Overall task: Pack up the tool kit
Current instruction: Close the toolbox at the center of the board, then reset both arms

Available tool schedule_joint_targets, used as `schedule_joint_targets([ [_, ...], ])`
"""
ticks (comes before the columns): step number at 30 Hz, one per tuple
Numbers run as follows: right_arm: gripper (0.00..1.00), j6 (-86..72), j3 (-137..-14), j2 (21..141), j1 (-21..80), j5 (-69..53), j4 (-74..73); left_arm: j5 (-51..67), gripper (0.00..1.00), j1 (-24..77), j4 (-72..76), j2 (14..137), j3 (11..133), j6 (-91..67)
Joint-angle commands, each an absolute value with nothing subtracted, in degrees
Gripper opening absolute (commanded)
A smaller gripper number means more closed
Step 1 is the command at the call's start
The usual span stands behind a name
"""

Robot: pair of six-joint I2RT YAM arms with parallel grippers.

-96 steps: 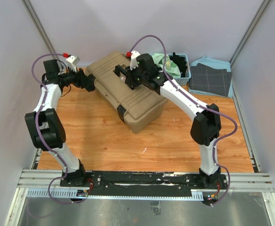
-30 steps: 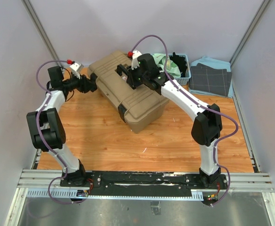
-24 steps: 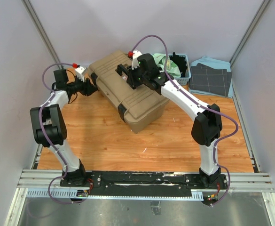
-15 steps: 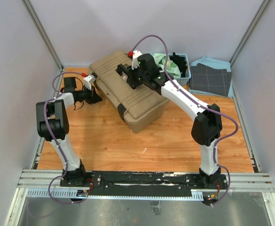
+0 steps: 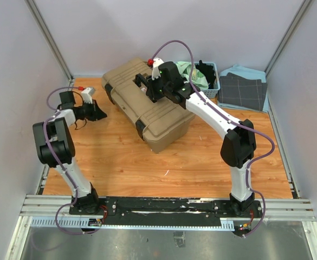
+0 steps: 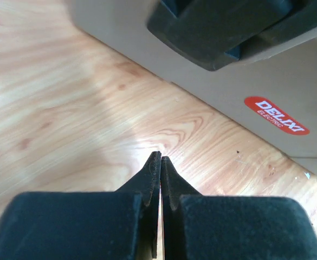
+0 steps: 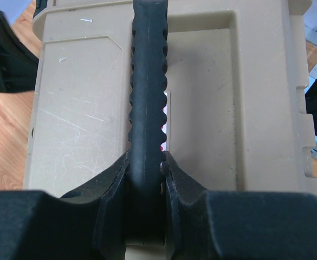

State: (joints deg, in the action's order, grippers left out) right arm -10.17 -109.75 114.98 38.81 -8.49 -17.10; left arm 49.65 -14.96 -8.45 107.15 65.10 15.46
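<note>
The tan toolbox (image 5: 147, 111) sits closed at the back of the wooden table, with black latches (image 5: 141, 129) on its front side. My right gripper (image 5: 147, 86) is shut on the toolbox's black handle (image 7: 147, 86), which stands up between the fingers in the right wrist view. My left gripper (image 5: 99, 112) is shut and empty, low over the wood to the left of the toolbox. In the left wrist view its tips (image 6: 160, 158) point at the toolbox side with a black latch (image 6: 223, 27) and the red label (image 6: 276, 115). No loose tools show.
A blue basket (image 5: 204, 76) of cloths stands behind the toolbox on the right. A dark checked cloth on a light blue one (image 5: 242, 91) lies at the back right. Grey walls close in the table on three sides.
My left gripper has dropped low over the wood. The right gripper and toolbox have stayed put.
</note>
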Motion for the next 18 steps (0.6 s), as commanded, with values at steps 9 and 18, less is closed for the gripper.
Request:
schedule_joint_targets([
  [9, 0.01, -9.3, -109.1, 115.2, 39.9, -15.4, -18.8, 50.0, 0.02, -18.2, -15.8, 89.1, 70.5, 15.9],
  [18, 0.98, -12.3, -107.6, 109.4, 39.9, -12.0, -17.3, 51.4, 0.96, -14.8, -16.5, 79.6, 64.3, 13.0],
])
